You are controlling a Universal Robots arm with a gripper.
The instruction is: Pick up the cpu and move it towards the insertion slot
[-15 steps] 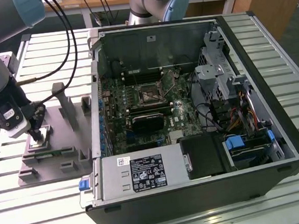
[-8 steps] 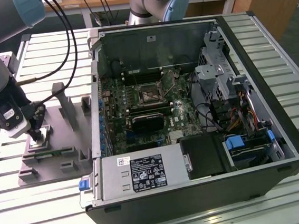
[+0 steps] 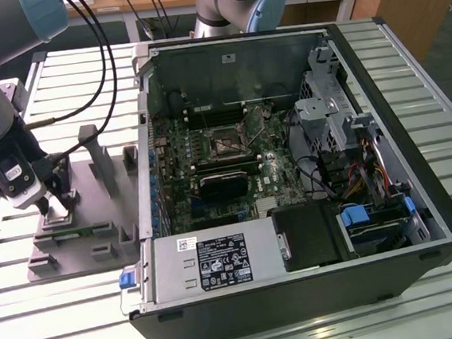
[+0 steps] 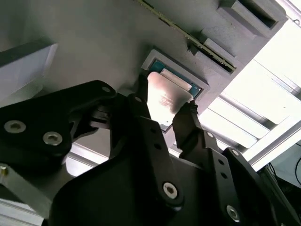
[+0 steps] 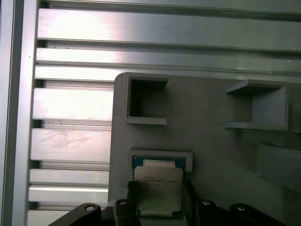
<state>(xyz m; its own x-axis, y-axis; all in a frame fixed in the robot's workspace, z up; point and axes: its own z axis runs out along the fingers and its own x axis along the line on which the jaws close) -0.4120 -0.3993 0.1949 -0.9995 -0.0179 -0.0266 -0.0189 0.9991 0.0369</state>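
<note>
- The gripper (image 3: 53, 204) is down over the grey holder plate (image 5: 211, 155), which lies on the slatted table (image 3: 64, 313) at the exterior view's left, outside the open computer case (image 3: 318, 297)
- The cpu (image 5: 158, 181) lies flat, shiny side up, in a shallow walled pocket (image 5: 160, 154) of that plate; I judge the pocket is there to keep the chip square for a repeatable grab
- In both wrist views the jaws are drawn in to the chip's width, with the dark fingers (image 4: 141, 96) against two opposite edges, so the grip looks made, though the chip has not visibly risen from its pocket
- Holding by the edges keeps the flat faces untouched
- The socket (image 3: 225, 143) sits on the board inside the case, well apart to the exterior view's right, with nothing on it
</note>
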